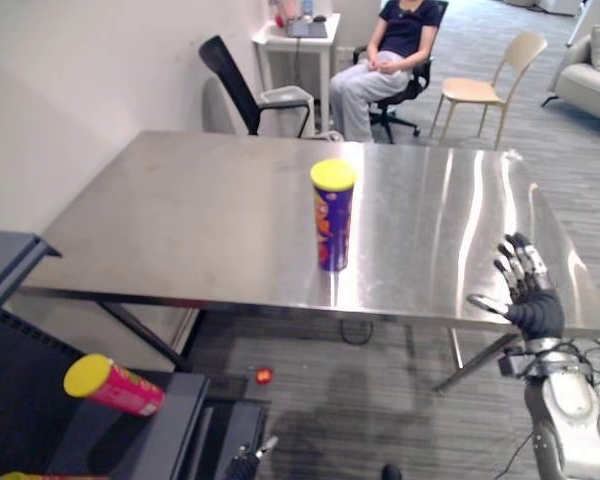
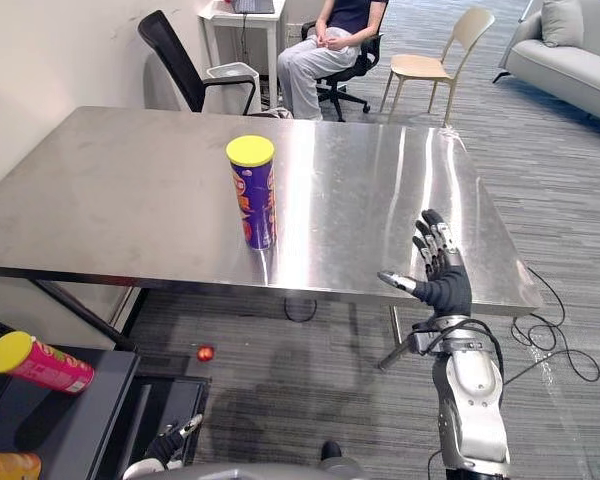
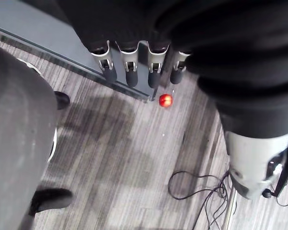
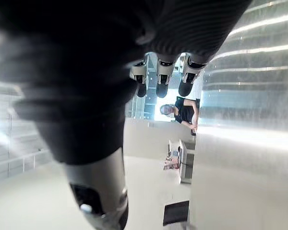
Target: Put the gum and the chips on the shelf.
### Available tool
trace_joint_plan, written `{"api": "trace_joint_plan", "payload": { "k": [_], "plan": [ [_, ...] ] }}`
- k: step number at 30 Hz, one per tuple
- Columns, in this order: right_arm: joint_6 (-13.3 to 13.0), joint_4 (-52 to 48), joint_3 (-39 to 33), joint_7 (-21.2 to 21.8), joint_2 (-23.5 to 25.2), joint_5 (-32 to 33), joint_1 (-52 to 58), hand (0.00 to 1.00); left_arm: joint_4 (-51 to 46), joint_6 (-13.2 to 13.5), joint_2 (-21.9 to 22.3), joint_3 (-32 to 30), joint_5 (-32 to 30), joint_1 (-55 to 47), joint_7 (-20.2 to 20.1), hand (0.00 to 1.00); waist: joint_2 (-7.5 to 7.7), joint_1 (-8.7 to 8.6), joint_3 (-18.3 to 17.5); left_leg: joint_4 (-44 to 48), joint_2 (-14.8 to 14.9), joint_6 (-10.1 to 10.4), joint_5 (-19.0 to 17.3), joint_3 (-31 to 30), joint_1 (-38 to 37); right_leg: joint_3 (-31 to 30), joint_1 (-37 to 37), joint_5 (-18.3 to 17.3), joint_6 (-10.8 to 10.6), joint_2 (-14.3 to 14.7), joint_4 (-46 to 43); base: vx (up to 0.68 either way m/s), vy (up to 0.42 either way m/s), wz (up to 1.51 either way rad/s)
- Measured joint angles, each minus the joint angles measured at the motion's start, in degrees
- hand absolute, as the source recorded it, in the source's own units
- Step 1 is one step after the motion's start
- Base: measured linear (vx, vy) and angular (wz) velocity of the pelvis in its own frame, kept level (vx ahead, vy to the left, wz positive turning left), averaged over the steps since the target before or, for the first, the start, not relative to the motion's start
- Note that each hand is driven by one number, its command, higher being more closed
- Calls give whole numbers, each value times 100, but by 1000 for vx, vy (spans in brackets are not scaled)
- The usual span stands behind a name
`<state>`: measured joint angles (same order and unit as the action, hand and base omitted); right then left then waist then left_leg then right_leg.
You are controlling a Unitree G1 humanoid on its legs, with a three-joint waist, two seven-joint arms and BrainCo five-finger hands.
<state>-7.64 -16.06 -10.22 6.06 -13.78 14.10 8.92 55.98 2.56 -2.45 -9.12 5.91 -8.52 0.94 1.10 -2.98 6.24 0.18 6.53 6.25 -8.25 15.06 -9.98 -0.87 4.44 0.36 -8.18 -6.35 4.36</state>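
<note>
A purple chips can (image 1: 332, 215) with a yellow lid stands upright near the middle of the steel table (image 1: 180, 230). A pink tube with a yellow lid (image 1: 112, 385) lies on its side on the dark shelf (image 1: 145, 430) at the lower left. An orange-yellow item (image 2: 5, 465) shows at the shelf's near corner. My right hand (image 2: 445, 292) hovers open, fingers spread, at the table's front right edge, well right of the can. My left hand (image 2: 170, 445) hangs low beside the shelf, its fingers (image 3: 132, 72) straight and holding nothing.
A small red ball (image 2: 205, 353) lies on the carpet under the table's front edge. Behind the table a person (image 1: 385, 60) sits on an office chair, with a black chair (image 1: 235, 85), a beige chair (image 1: 485, 85), a white side table (image 1: 295, 40) and a sofa (image 1: 595, 70) around. A wall runs along the left.
</note>
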Motion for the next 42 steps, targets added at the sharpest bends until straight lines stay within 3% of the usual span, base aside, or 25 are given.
{"api": "trace_joint_plan", "payload": {
  "k": [17, 28, 42],
  "plan": [
    [13, 1193, 482, -472, -149, -44, -1323, 0, -1, 1, 1, 94, 0, 45, 85, 0, -127, 31, 75, 32, 15, -4, 6, -186, 80, 215, 98, 11, 13, -3, 44, -11, -17, 5],
    [181, 1722, 985, -625, -144, -61, -2063, 0, -122, -1, 9, 95, 6, 64, 121, 0, -114, 164, 169, 31, 6, -17, 31, -336, 81, 405, 196, 22, 27, -18, 65, -10, -12, 7],
    [222, 1999, 1533, -577, -129, -60, -2739, 0, -162, 1, -3, 89, 21, 113, 131, 0, -28, 196, 279, -25, -16, -21, 99, -484, 178, 558, 205, 57, 43, -29, 154, -4, -7, 4]
  ]
}}
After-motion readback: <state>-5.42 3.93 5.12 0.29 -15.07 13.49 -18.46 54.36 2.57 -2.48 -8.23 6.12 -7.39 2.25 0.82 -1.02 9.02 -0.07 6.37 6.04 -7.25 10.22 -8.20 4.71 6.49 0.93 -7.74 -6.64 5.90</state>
